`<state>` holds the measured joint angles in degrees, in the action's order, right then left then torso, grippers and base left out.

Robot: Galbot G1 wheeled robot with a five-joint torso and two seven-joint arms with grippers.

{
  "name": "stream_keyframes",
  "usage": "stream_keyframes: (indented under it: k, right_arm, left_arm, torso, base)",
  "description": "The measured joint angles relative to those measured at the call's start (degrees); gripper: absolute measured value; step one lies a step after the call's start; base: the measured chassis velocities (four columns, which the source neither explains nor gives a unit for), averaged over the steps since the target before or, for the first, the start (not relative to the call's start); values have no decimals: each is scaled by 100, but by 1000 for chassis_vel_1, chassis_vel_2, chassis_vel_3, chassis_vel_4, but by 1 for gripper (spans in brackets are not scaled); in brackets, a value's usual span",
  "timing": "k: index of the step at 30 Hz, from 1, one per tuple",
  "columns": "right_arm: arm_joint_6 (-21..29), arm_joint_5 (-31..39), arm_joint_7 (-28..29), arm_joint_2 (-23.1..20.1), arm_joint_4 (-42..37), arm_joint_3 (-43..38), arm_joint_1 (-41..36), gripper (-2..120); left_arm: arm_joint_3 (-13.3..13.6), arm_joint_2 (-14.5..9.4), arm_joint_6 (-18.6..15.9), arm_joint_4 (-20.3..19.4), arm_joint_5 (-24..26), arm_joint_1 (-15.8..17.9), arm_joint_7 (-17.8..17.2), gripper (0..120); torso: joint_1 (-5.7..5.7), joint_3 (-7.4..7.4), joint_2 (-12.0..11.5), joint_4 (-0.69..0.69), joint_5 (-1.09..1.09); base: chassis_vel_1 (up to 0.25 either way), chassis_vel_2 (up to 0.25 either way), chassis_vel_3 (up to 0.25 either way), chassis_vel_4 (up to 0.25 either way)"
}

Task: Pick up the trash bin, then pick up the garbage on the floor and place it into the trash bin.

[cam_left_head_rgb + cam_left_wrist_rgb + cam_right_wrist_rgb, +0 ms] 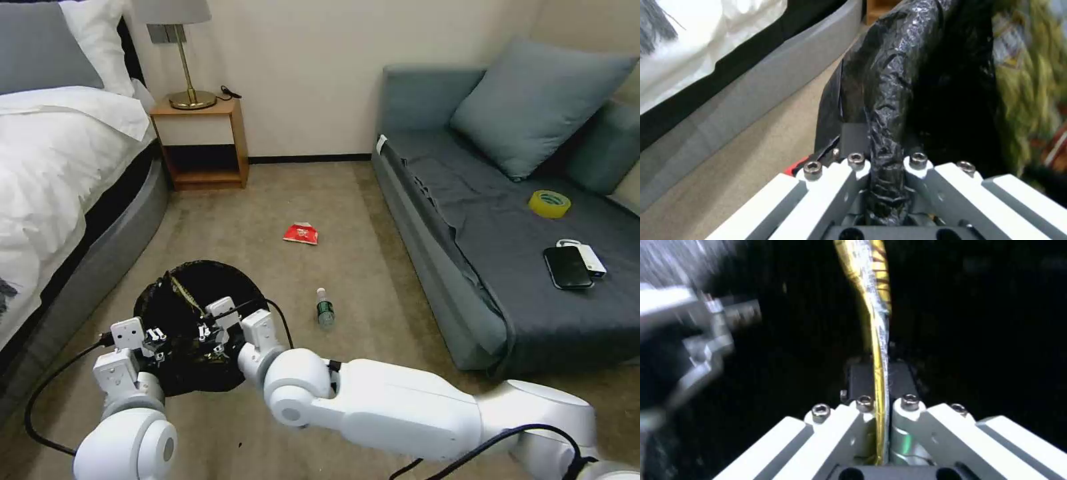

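The right gripper pinches a gold-brown snack wrapper edge-on against the trash bin's black bag.

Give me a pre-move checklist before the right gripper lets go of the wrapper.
1. Left gripper clamped on the trash bin rim: ok.
2. Right gripper shut on the gold wrapper: ok.
3. Wrapper over the bin opening: ok, black liner all around it.
4. Bin lifted off the carpet: cannot tell.
5. Floor garbage cleared: not ok; red packet and bottle lie on the carpet.
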<state>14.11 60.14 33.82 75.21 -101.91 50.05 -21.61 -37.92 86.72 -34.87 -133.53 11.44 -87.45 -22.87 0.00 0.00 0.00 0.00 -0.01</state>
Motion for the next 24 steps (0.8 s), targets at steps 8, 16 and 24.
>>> stream_keyframes:
  k: [8, 16, 24]
  right_arm:
    - [43, -186, -3, -24, 81, 16, -78, 30]
    - [43, -347, -46, -51, 72, -155, -7, 60]
    - [-345, -627, -424, -378, -362, -882, -32, 90]
  left_arm:
    - [-33, 36, -4, -66, 71, -23, -2, 2]
    - [-10, 76, -49, -142, 157, -73, -11, 2]
    - [-179, 73, -114, -225, 261, -177, -50, 2]
  torso:
    - [0, 0, 0, 0, 1]
    - [0, 0, 0, 0, 1]
    - [0, 0, 0, 1, 1]
  base:
    - [0, 0, 0, 0]
    - [0, 0, 0, 0]
    - [0, 0, 0, 0]
